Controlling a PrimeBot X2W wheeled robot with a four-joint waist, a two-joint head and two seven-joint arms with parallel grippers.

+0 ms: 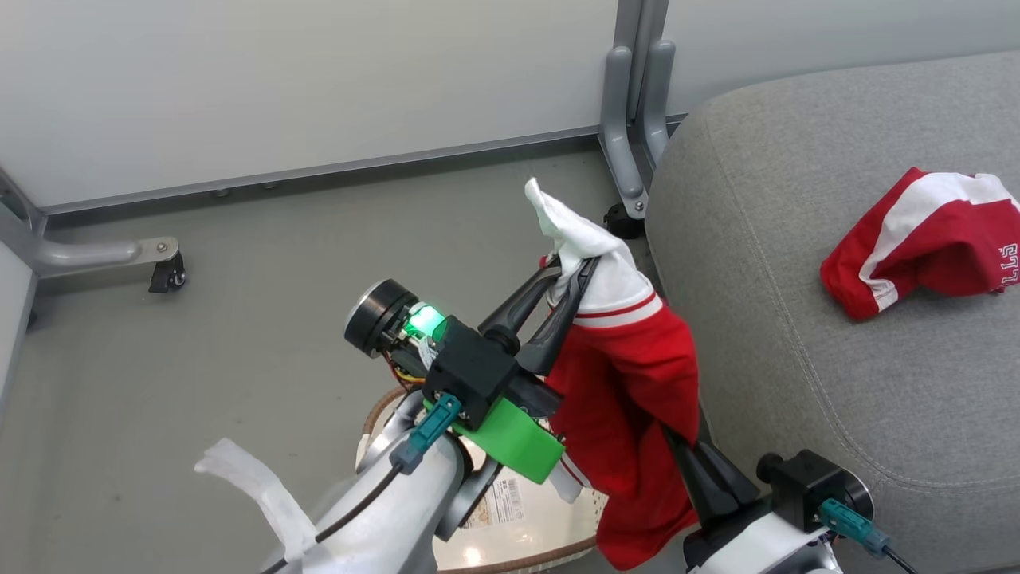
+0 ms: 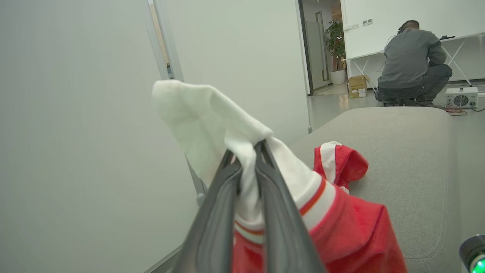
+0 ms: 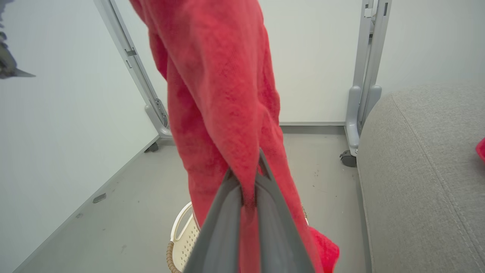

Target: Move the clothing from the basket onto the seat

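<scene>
A red garment with a white top panel [image 1: 629, 375] hangs in the air above the basket [image 1: 522, 550], beside the seat [image 1: 781, 263]. My left gripper [image 1: 578, 275] is shut on its white upper part; in the left wrist view the white cloth [image 2: 212, 117] bulges out past that gripper [image 2: 246, 149]. Lower down, my right gripper [image 1: 677, 446] is shut on the red fabric [image 3: 223, 94], pinched between its fingertips [image 3: 248, 176]. Another piece of red and white clothing [image 1: 924, 239] lies crumpled on the seat, also seen from the left wrist [image 2: 339, 163].
A grey partition post with a castor [image 1: 633, 119] stands against the seat's far corner. Another wheeled foot [image 1: 119, 259] is at the left on the grey floor. A person [image 2: 411, 64] crouches far beyond the seat, near a small white fan unit [image 2: 460, 98].
</scene>
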